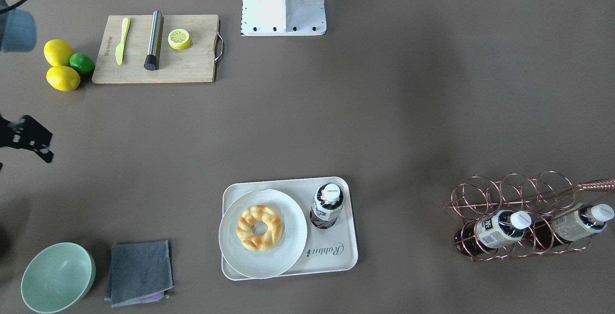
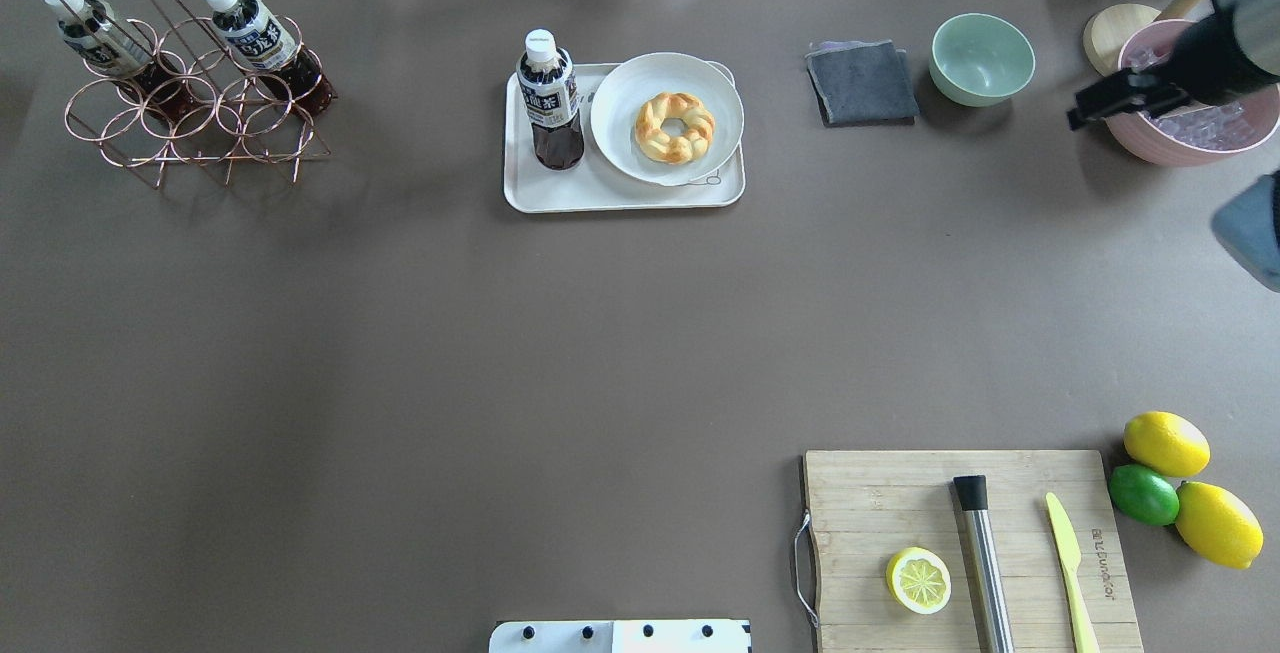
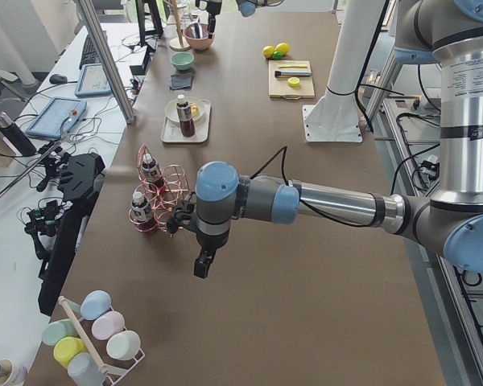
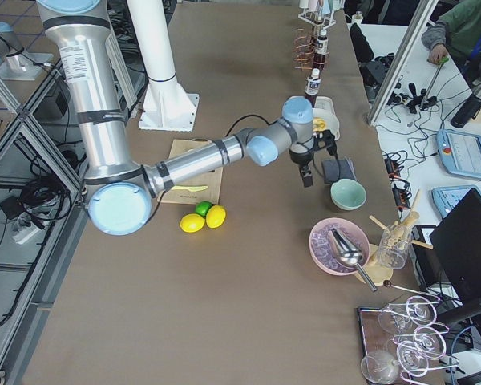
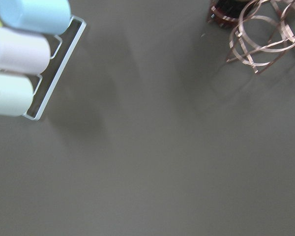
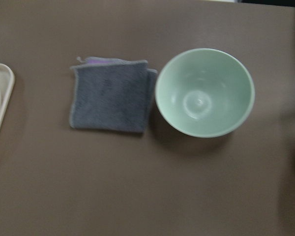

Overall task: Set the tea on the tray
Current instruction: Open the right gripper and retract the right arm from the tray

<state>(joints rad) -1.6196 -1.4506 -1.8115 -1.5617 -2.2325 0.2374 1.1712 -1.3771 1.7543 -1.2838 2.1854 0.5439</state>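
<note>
The tea [image 1: 327, 205], a small clear bottle of reddish-brown liquid with a white cap and a dark-blue-and-white label, stands upright on the off-white "Rabbit" tray [image 1: 336, 262], beside a round plate. It also shows in the overhead view [image 2: 550, 103] on the tray [image 2: 600, 196]. No gripper touches it. My right gripper [image 2: 1090, 111] hangs above the table between the green bowl and the pink bowl, far from the tray; I cannot tell whether it is open or shut. My left gripper [image 3: 201, 269] shows only in the left side view, near the wire rack; I cannot tell its state.
A copper wire rack [image 2: 190, 123] holds two more bottles [image 2: 255, 33] [image 2: 95, 33]. A white plate [image 1: 288, 251] with a ring pastry [image 1: 260, 227] fills the tray's other side. Grey cloth [image 2: 862, 83], green bowl [image 2: 982, 58], pink bowl [image 2: 1200, 133], cutting board [image 2: 880, 503], lemons [image 2: 1165, 443].
</note>
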